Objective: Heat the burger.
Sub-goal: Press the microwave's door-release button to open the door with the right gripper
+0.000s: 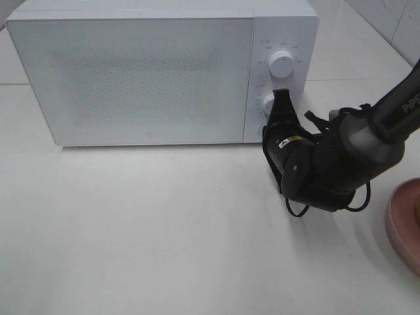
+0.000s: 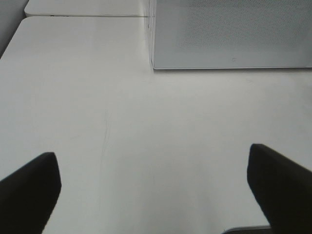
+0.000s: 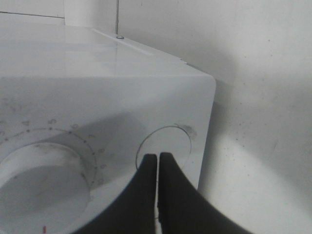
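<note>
The burger is hidden or out of view. The white microwave [image 1: 151, 72] stands at the back of the table with its door closed. My right gripper [image 1: 282, 96] is shut with nothing in it. In the right wrist view its tips [image 3: 157, 158] rest at the round button [image 3: 170, 136] in the panel's lower corner, beside the lower dial [image 3: 44, 170]. My left gripper [image 2: 151, 156] is open over bare table in front of the microwave's lower edge [image 2: 229, 66], with nothing between its fingers [image 2: 29, 190]. The exterior view does not show it.
A flat pink plate [image 1: 405, 223] lies at the right edge of the table, close beside the right arm. The panel carries an upper dial [image 1: 282, 63] and a lower dial [image 1: 268, 102]. A tiled wall rises at the back right.
</note>
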Motion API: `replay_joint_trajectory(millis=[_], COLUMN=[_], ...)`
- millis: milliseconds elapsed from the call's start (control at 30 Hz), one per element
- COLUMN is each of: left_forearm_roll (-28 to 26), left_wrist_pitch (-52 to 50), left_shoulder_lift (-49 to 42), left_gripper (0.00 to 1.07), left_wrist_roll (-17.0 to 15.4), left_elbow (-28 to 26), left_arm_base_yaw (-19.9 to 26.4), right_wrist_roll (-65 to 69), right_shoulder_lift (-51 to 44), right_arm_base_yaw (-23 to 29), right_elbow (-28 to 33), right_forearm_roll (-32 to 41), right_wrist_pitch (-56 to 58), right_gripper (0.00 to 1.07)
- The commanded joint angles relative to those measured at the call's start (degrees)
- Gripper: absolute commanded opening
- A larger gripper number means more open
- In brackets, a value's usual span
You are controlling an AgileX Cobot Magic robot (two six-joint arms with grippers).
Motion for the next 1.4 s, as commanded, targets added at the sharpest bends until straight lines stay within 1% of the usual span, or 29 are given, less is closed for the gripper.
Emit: replay_joint_trajectory(millis=[33, 167, 367, 467, 633, 667, 733, 1267, 1300, 1400], left_forearm_roll=[0.00, 0.00, 0.00, 0.00, 0.00, 0.00, 0.00, 0.00, 0.00, 0.00], left_wrist_pitch=[-0.86, -0.86, -0.86, -0.86, -0.86, -0.86, -0.86, -0.86, -0.86, -0.86], left_shoulder_lift=[-0.97, -0.97, -0.97, -0.97, -0.97, -0.97, -0.97, -0.97, -0.97, -0.97], left_gripper=[0.96, 0.96, 0.96, 0.96, 0.96, 0.96, 0.96, 0.96, 0.96, 0.96], left_wrist_roll=[0.00, 0.00, 0.00, 0.00, 0.00, 0.00, 0.00, 0.00, 0.00, 0.00], left_elbow=[0.06, 0.06, 0.06, 0.06, 0.06, 0.06, 0.06, 0.06, 0.06, 0.06], left_arm_base_yaw=[-0.34, -0.34, -0.34, -0.34, -0.34, -0.34, -0.34, -0.34, -0.34, -0.34], right_wrist_roll=[-0.97, -0.74, -0.46, -0.40, -1.43, -2.35, -2.41, -2.35, -2.35, -2.41], right_shoulder_lift=[-0.11, -0.11, 0.80, 1.72, 1.95, 2.06, 2.06, 3.21, 3.21, 3.21], right_arm_base_yaw=[-0.23, -0.23, -0.23, -0.23, -0.23, -0.23, -0.52, -0.92, -0.92, -1.49], right_elbow=[-0.63, -0.63, -3.72, -4.70, -4.76, -4.76, -4.76, -5.04, -5.39, -6.93], right_forearm_roll=[-0.46, -0.46, -2.06, -0.80, 0.69, 2.18, 2.81, 4.18, 4.30, 3.72], right_wrist_pitch=[-0.74, -0.74, -0.06, -0.23, -0.34, -0.34, -0.40, -2.58, -3.95, -2.86], right_gripper=[0.00, 0.00, 0.00, 0.00, 0.00, 0.00, 0.00, 0.00, 0.00, 0.00])
